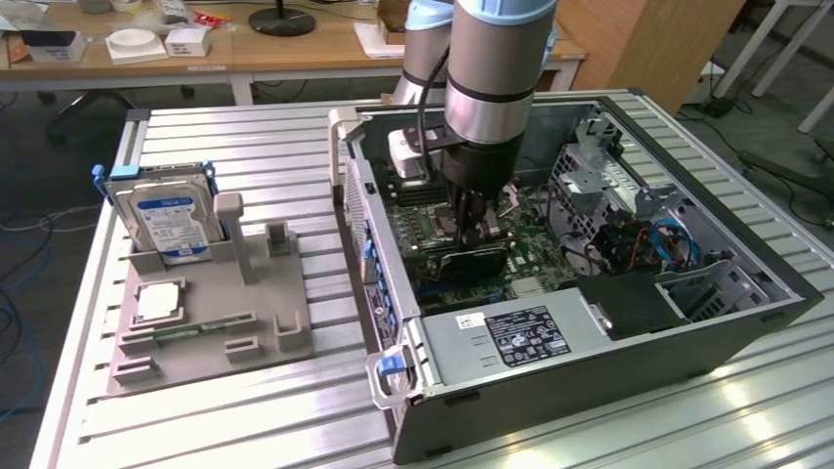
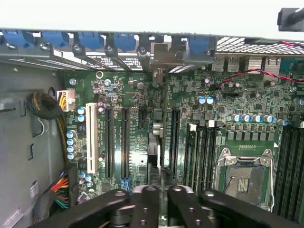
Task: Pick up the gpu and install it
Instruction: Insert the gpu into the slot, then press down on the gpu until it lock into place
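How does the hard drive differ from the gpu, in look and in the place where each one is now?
1. The hard drive is boxy and silver with a blue-white label; the gpu is thin and dark.
2. The hard drive stands in the grey holder on the table, at the exterior view's left; the gpu is inside the open computer case, above the motherboard.
Shared: both stand on edge and do not lie flat.

Arm: silver-and-blue robot arm (image 1: 489, 68) upright, pointing straight down | Gripper: black two-finger gripper (image 1: 479, 230) low, fingers (image 2: 183, 204) pinched nearly together
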`<state>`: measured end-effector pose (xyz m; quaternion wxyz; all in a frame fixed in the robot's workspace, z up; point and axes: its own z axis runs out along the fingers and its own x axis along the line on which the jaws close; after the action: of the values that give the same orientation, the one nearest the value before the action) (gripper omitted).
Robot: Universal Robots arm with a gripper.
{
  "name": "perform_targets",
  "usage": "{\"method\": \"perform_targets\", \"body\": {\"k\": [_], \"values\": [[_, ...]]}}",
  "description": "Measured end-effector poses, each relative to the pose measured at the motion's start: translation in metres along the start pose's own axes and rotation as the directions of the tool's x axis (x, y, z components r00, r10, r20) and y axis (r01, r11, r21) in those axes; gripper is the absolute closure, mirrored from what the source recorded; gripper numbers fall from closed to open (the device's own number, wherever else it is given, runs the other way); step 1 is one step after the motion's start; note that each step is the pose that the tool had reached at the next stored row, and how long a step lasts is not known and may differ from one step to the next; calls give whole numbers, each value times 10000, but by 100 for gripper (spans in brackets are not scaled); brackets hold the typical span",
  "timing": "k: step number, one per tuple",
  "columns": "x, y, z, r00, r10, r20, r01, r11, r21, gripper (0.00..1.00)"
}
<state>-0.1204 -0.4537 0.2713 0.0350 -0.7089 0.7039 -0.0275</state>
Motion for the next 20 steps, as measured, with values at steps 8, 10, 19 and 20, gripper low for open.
{"method": "perform_targets", "body": {"k": [8,10,19,20], "values": [[0,0,0,10000,0,0,0,10000,0,90],[0,0,0,10000,0,0,0,10000,0,90],[-1,-27,2,10000,0,-2,0,10000,-1,90],[0,-50,5,10000,0,-1,0,10000,-4,90]]}}
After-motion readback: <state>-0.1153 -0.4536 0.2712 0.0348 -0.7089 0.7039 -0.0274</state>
